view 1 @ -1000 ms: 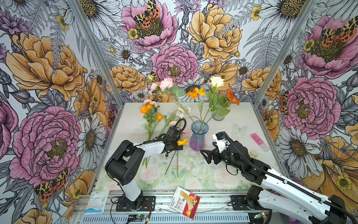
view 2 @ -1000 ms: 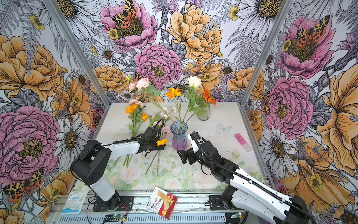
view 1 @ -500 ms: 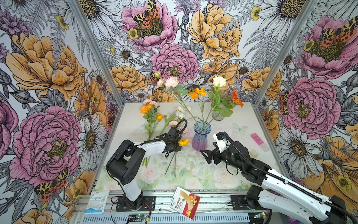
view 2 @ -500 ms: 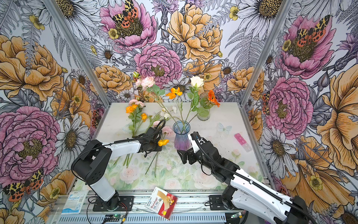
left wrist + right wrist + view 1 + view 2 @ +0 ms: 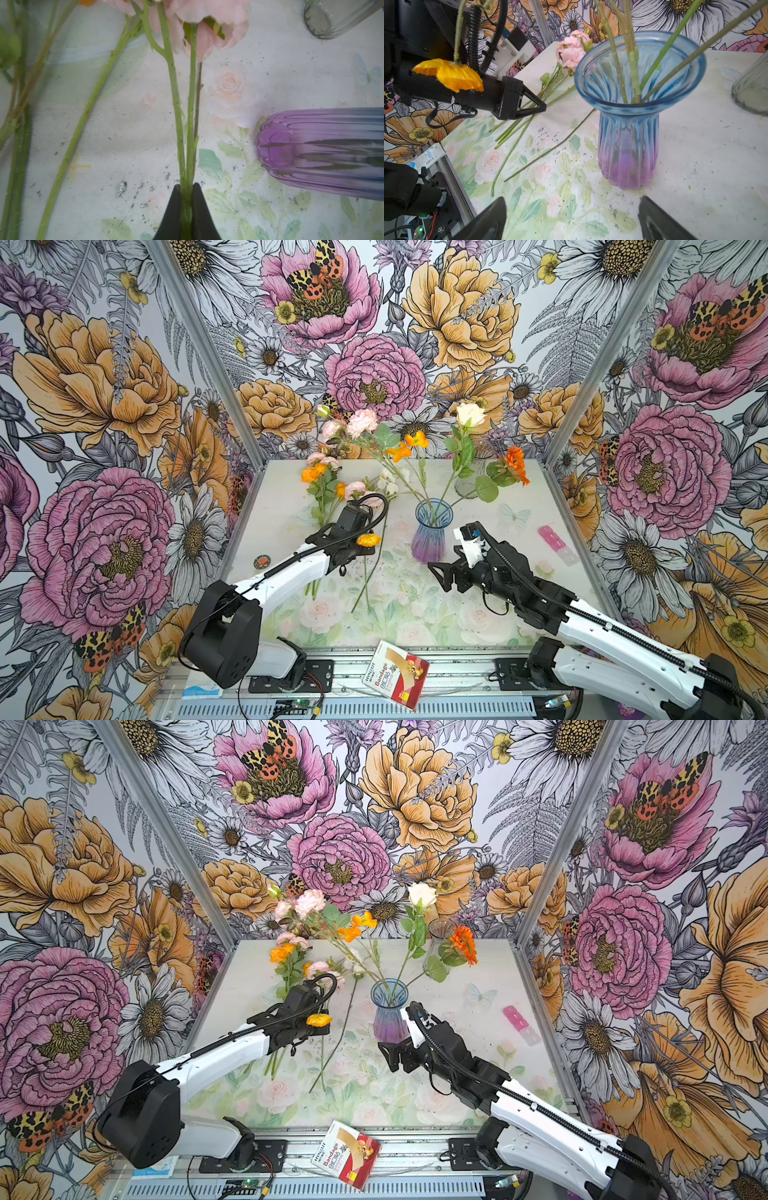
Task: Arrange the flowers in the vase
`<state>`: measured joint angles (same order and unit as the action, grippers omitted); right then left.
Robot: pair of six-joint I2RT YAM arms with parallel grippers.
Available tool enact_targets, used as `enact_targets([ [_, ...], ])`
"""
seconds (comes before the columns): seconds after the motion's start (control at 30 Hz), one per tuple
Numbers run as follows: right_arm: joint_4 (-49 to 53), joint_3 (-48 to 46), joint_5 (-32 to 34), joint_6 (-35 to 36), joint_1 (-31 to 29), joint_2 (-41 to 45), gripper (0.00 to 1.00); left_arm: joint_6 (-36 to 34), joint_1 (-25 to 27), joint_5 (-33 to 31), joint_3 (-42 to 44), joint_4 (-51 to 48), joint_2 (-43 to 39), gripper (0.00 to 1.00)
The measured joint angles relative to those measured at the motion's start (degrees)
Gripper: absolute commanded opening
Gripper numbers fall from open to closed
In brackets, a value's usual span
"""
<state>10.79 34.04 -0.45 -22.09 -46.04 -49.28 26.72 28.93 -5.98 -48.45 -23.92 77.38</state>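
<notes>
Two pink-flower stems [image 5: 175, 104] were lifted off the table [image 5: 124, 128], pinched in my left gripper [image 5: 186, 197] near the vase [image 5: 324, 153]; my right gripper [image 5: 572, 209] stood spread. Lifting risked snagging neighbouring stems [image 5: 83, 116], toppling the vase.

**Materials & finishes: glass, plastic, fabric, metal**

The vase [image 5: 629, 135] is reading as ribbed glass, glossy & see-thru, blue fading to purple. The 2nd vase [image 5: 751, 89] is showing clear ribbed glass, cloudier. The flowers [image 5: 207, 12] are looking artificial: petals like thin matt fabric, stems [image 5: 175, 104] like green plastic w/ small nubs. The surface [image 5: 695, 155] is looking like a matt printed sheet, scuffed, w/ dark specks. The left end effector [image 5: 186, 188] & right end effector [image 5: 572, 200] are showing matt black plastic. The arm shells [image 5: 291, 576] are shining glossy white; the cable conduit [image 5: 473, 37] is looking like ribbed black plastic. The frame rail [image 5: 461, 670] is looking like brushed metal, the bandage box [image 5: 395, 674] like glossy card. The walls [image 5: 104, 364] are showing matt printed paper.
</notes>
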Motion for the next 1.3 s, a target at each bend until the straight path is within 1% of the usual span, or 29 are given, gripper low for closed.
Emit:
enact_targets([
  [0.13, -0.02, 1.09, -0.35, 0.0, 0.0, -1.75, 1.0, 0.17, -3.93, -0.04, 3.45, -2.05, -6.91, 0.0],
  [0.2, -0.17, 2.1, -0.52, 0.02, 0.0, -2.75, 0.99, 0.04, -4.59, 0.22, 3.87, -2.38, -10.08, 0.0],
  [0.33, -0.92, 4.39, -0.94, 0.24, 0.0, -4.9, 0.99, -1.18, -5.18, 3.52, 3.96, -1.42, -17.09, 0.03],
  [0.43, -1.53, 5.75, -1.31, 0.48, 0.0, -6.4, 0.99, -1.62, -5.25, 5.38, 3.65, -1.38, -20.22, 0.03],
  [0.57, -2.75, 7.65, -3.13, 0.68, 0.0, -8.13, 1.0, -1.62, -6.49, 5.31, 2.54, -4.0, -22.47, 0.01],
  [0.67, -3.87, 8.74, -4.87, 0.66, 0.0, -8.9, 0.99, -1.6, -7.34, 1.46, 1.73, -8.28, -25.33, 0.0],
  [0.87, -7.37, 8.94, -8.72, -0.48, -0.17, -8.98, 1.0, -2.19, -8.13, -12.68, -1.03, -16.7, -34.16, 0.0],
  [1.0, -7.3, 10.73, -10.49, -1.01, -1.88, -9.4, 0.99, -3.34, -8.17, -19.67, -6.25, -19.89, -40.72, 0.0],
  [1.07, -7.34, 12.37, -11.34, -1.03, -2.89, -9.92, 0.99, -4.26, -8.15, -21.05, -9.75, -20.24, -43.06, 0.0],
  [1.1, -7.45, 13.29, -11.89, -1.05, -3.41, -10.19, 0.99, -4.83, -8.15, -20.83, -11.34, -19.93, -44.19, 0.0],
  [1.17, -7.52, 15.45, -13.0, -1.03, -4.39, -11.13, 0.98, -6.27, -8.15, -17.68, -12.81, -17.55, -46.05, 0.0],
  [1.2, -7.5, 16.74, -13.49, -1.01, -4.94, -11.82, 0.98, -6.97, -8.15, -14.19, -12.79, -15.26, -47.08, 0.0],
  [1.3, -7.69, 20.98, -15.02, -0.76, -6.32, -14.64, 0.95, -7.63, -8.04, 0.57, -9.99, -5.27, -48.78, 0.0],
])
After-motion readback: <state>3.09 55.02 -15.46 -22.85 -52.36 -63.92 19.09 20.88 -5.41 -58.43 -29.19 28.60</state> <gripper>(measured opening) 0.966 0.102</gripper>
